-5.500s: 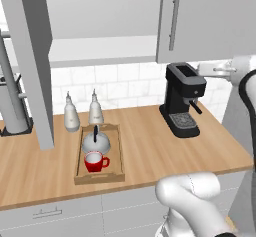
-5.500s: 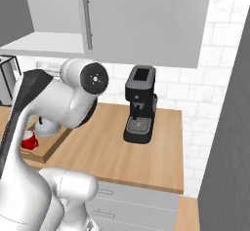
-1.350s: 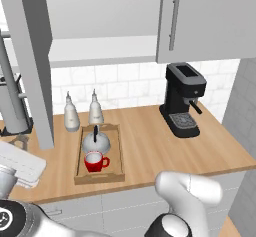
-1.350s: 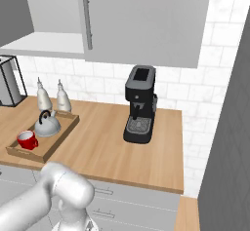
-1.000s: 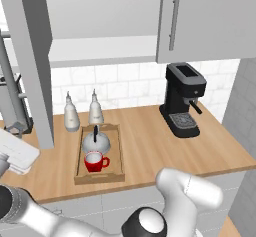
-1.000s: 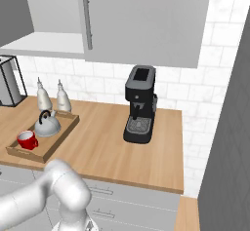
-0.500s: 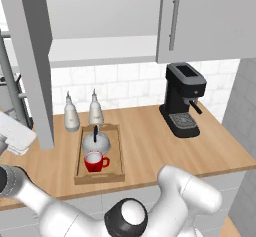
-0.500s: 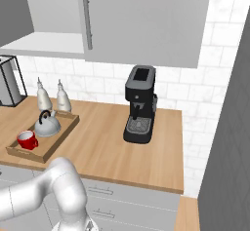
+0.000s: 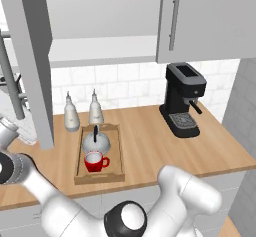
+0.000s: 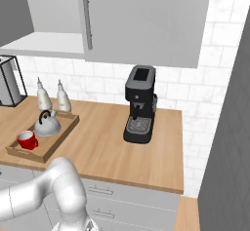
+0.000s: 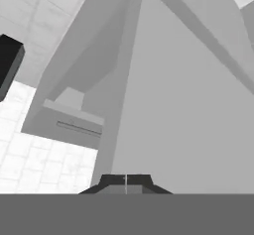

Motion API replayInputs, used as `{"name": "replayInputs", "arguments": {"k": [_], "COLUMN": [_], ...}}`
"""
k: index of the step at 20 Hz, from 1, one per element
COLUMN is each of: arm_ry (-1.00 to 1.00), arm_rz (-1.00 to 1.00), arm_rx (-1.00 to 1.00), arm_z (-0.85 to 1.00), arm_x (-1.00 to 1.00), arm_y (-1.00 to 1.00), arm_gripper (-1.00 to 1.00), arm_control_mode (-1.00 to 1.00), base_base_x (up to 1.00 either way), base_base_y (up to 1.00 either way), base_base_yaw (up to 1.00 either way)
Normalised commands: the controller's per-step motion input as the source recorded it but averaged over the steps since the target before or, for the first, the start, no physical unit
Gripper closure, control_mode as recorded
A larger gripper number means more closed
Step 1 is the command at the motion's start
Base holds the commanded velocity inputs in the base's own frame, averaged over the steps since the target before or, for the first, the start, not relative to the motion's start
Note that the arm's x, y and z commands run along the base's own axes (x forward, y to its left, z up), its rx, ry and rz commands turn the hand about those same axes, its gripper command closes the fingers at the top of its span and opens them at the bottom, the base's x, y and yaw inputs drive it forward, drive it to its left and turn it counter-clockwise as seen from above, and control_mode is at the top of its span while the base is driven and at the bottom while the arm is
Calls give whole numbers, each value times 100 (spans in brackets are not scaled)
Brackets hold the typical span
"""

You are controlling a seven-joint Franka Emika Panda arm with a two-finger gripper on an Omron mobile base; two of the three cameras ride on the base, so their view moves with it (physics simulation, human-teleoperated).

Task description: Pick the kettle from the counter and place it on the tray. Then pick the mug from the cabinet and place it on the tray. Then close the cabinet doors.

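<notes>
1. Currently the gripper has its two dark finger tips pressed together with nothing between them; in the hand view they point at a broad flat grey panel that looks like the face of a cabinet door, seen at a steep angle.
2. On the counter, the tray lies toward the left end, a little in from the front edge, with its long side running from the front toward the tiled back wall.
3. Inside the tray, the kettle sits upright in the half nearer the wall, its black handle arching over the dome.
4. Just in front of the kettle, in the tray's front half, the mug stands upright with its white inside showing and its handle turned to the right in the left base view.
5. Behind the tray, near the back edge of the counter, two white bottles stand side by side, apart from the tray's rim.
6. Toward the right end of the counter, near the wall, a black coffee machine stands well apart from the tray.
7. Above, the cabinet is partly open: its pale shelf shows over the tray.
8. One of the cabinet doors is swung out on the left, edge-on to the left base camera, while the door on the right lies flat against the cabinet with its vertical bar handle showing.
9. At the far left of the counter, in the right base view, a grey block in a dark wire frame stands near the wall.
</notes>
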Motion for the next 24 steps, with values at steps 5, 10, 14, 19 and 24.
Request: {"name": "replayInputs", "arguments": {"k": [5, 10, 14, 19, 24], "arm_ry": [0, 0, 0, 0, 4], "arm_rz": [0, 0, 0, 0, 2], "arm_rx": [0, 0, 0, 5, 8], "arm_z": [34, 26, 42, 94, 95], "arm_x": [0, 0, 29, 56, 58], "arm_y": [-100, -100, -100, -77, -47], "arm_gripper": [100, 100, 100, 100, 100], "arm_control_mode": [-100, -100, -100, -100, -100], "base_base_x": [0, 0, 0, 0, 0], "base_base_y": [0, 0, 0, 0, 0], "base_base_yaw": [0, 0, 0, 0, 0]}}
